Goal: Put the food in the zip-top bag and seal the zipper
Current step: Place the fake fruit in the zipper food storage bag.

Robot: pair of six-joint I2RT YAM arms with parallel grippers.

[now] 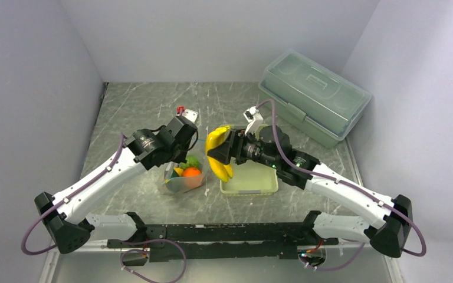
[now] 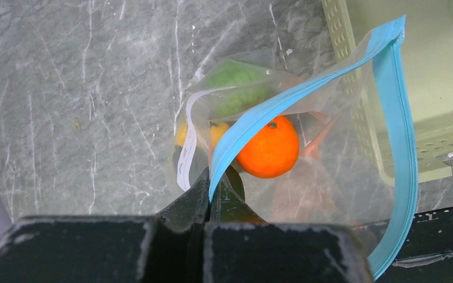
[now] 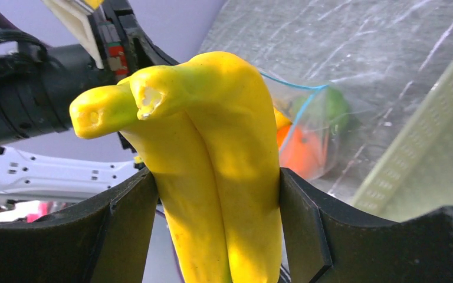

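At centre of the overhead view, raised off the tabletop [image 1: 141, 106]: yellow bananas [image 1: 218, 154], a smooth, glossy bunch of two, stems joined at the top, one stem tip chipped pale. Clamped on both sides by the right fingers [image 3: 124, 224].

Just left of them, low on the surface: zip-top bag [image 1: 180, 180], clear and crinkled, mouth gaping upward. Along that mouth, light blue zipper [image 2: 398, 130], unsealed. Pinched at its near edge between the left fingers [image 2: 189, 203], pressed together on the strip. From there, sweeping up to the upper right of the wrist view and back down the right side.

Underneath, grey stone-look tabletop with white veins and scratches. All around, plain pale walls [image 1: 212, 35].

Inside the bag: orange ball [image 2: 268, 147] in the middle, bumpy green fruit [image 2: 236, 88] higher in the frame, and a yellow piece [image 2: 215, 132] half hidden behind a white label [image 2: 186, 147].

Just beside the bag on its right: pale green perforated basket [image 1: 250, 180]; touching or not, cannot tell.

In the upper right of the overhead view, against the wall: translucent lidded box [image 1: 315, 97], lid on.
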